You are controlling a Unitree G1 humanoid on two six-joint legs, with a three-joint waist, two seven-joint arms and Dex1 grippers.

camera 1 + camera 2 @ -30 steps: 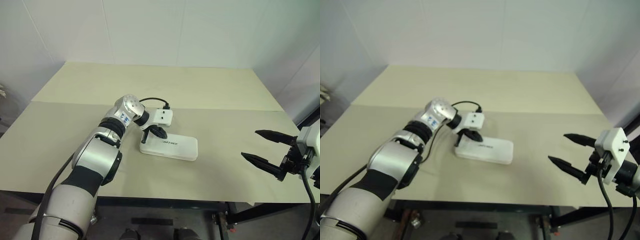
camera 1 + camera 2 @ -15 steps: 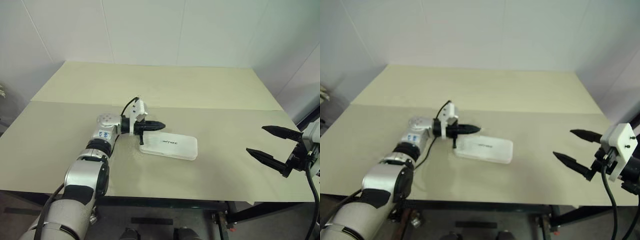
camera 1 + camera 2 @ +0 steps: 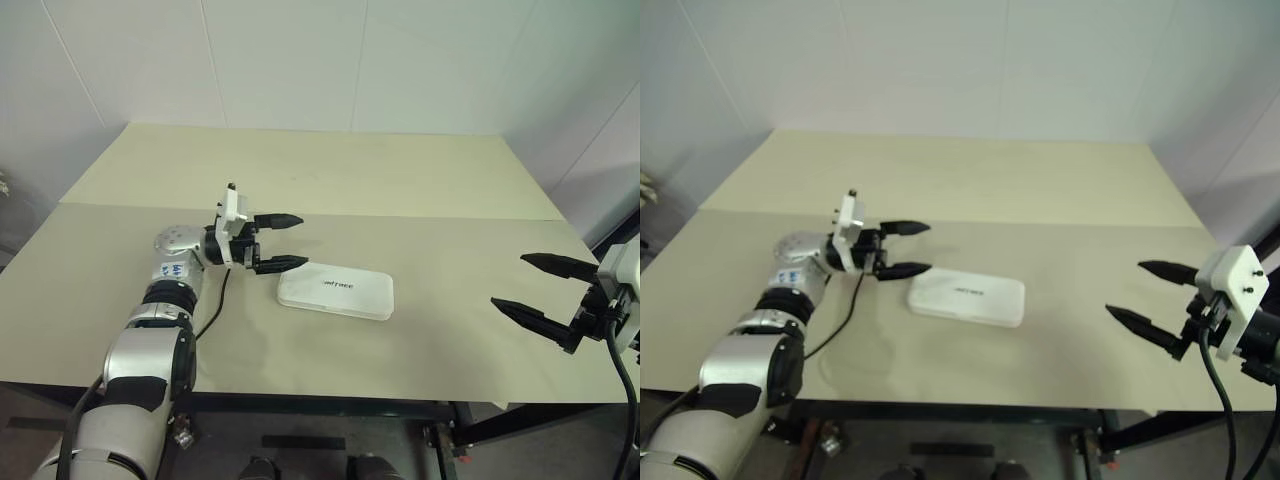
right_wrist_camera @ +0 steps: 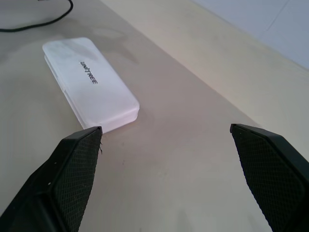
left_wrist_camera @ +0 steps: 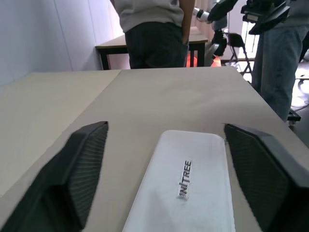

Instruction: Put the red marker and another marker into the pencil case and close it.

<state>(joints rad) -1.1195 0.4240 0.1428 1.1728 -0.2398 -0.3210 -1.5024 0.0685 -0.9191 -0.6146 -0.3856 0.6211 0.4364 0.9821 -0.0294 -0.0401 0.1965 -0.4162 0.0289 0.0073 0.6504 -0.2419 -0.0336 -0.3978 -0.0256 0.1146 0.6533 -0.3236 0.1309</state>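
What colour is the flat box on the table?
The pencil case is white with small dark lettering on its lid, clearest in the left wrist view.

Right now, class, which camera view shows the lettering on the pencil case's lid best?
The left wrist view: the pencil case lies close, shut, its dark lettering large on the lid. The right wrist view shows the whole case farther off, lettering smaller. Both eye views show it whole on the table, lettering tiny.

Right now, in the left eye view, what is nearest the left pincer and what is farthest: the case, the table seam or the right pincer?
1. Case, closed, just beside the open left pincer.
2. Table seam, farther back.
3. Right pincer, open, at the far right edge.
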